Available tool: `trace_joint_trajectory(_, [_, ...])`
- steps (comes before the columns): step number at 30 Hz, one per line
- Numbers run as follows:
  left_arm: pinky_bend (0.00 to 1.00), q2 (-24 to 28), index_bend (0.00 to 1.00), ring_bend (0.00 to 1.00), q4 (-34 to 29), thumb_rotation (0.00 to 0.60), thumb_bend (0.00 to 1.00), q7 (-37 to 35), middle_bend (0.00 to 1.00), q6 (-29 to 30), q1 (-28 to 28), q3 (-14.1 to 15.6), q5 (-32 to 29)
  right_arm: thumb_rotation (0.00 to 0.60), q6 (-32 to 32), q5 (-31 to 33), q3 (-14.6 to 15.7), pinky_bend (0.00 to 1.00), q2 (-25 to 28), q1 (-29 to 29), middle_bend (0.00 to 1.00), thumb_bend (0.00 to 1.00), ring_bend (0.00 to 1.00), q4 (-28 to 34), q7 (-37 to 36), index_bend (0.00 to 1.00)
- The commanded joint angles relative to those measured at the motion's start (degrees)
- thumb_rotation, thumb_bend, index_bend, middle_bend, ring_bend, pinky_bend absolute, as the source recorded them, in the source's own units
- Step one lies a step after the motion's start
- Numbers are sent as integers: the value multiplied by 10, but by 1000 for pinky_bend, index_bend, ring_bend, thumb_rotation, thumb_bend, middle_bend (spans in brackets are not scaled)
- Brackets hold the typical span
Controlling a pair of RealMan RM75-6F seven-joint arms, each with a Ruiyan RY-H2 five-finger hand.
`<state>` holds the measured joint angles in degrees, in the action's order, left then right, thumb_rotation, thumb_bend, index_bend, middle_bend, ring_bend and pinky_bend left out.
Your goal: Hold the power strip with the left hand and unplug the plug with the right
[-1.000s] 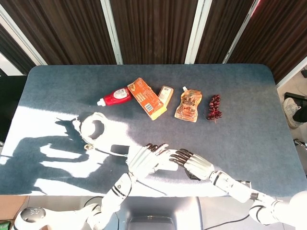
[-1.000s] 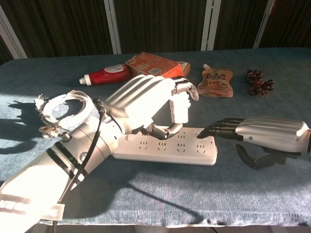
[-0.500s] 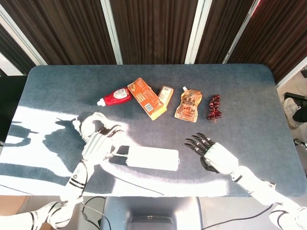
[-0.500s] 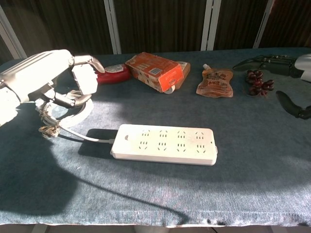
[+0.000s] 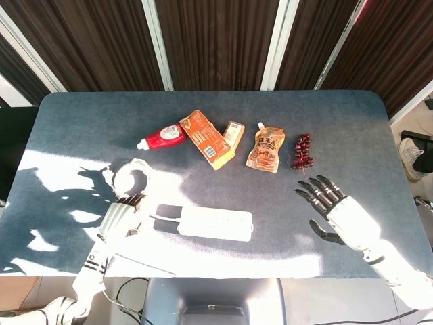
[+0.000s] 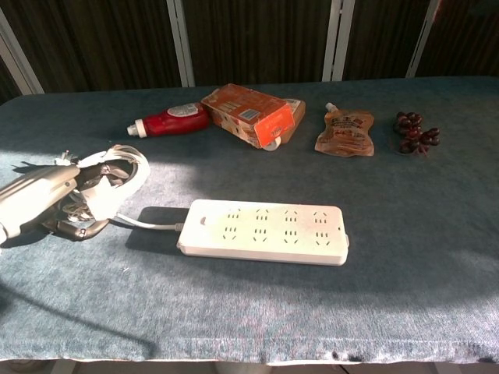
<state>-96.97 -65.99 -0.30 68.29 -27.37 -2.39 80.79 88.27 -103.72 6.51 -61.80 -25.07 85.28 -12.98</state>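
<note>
The white power strip (image 5: 215, 223) (image 6: 263, 231) lies flat near the table's front edge, and I see no plug in any of its sockets. Its white cord runs left to a coiled bundle (image 5: 132, 179) (image 6: 117, 167). My left hand (image 5: 120, 217) (image 6: 47, 199) lies low at the left, beside the coil and clear of the strip, fingers loosely extended and holding a small white block. My right hand (image 5: 335, 213) hovers well right of the strip with its fingers spread and empty. The chest view does not show it.
Along the middle of the table lie a red ketchup bottle (image 5: 162, 137), an orange box (image 5: 206, 139), a small orange pouch (image 5: 266, 150) and a dark red fruit cluster (image 5: 302, 152). Bright sun patches and hand shadows fall on the left side.
Both hands have left the strip. The left hand drew back left and down beside the cable coil. The right hand swung away to the right, out of the chest view.
</note>
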Motion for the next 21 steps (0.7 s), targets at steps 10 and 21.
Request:
trace_joint_trajectory(10, [199,49,0,0,-37,542,384,-15,0,32,27,7,19,600,3,4,-10,30,13,25,152,560,4,10,9,43])
trace_joint_trajectory(21, [153,243,0,0,-171,522,400,-28,0,165,114,29,54,600,38,147,-9,4,75,142,27,384,0,98,95,0])
